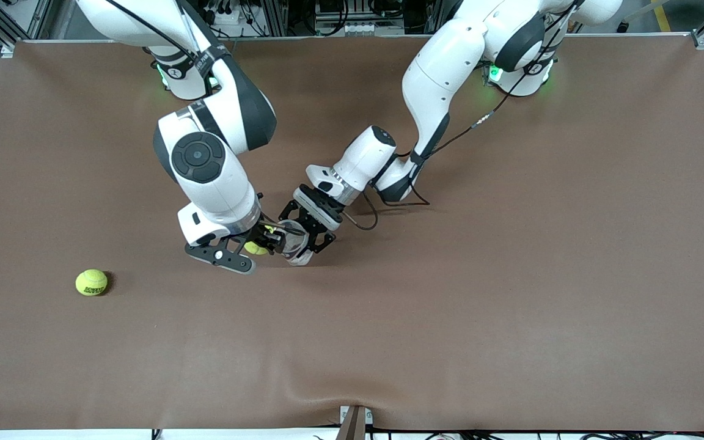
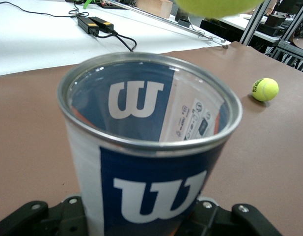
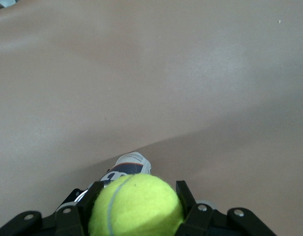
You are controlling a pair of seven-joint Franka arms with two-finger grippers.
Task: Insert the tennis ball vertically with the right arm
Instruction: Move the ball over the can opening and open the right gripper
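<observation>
From the front, the right gripper (image 1: 258, 243) has its fingers pinching a tennis ball (image 1: 256, 248) right beside the mouth of the blue and white can (image 1: 296, 243) that the left gripper (image 1: 308, 231) clamps over the middle of the table (image 1: 511, 275), with a spare ball (image 1: 91, 282) lying nearer the camera toward the right arm's end. In the left wrist view the can (image 2: 151, 147) is held with its long axis tilted, open mouth toward the ball, and the held ball (image 2: 215, 6) is just above its rim; the can looks thin, light and slick, so I'd hold it low on the wall. In the right wrist view the ball (image 3: 136, 206) sits squeezed between the fingers (image 3: 186, 196), fuzzy and springy, so gripping across its middle seems right.
</observation>
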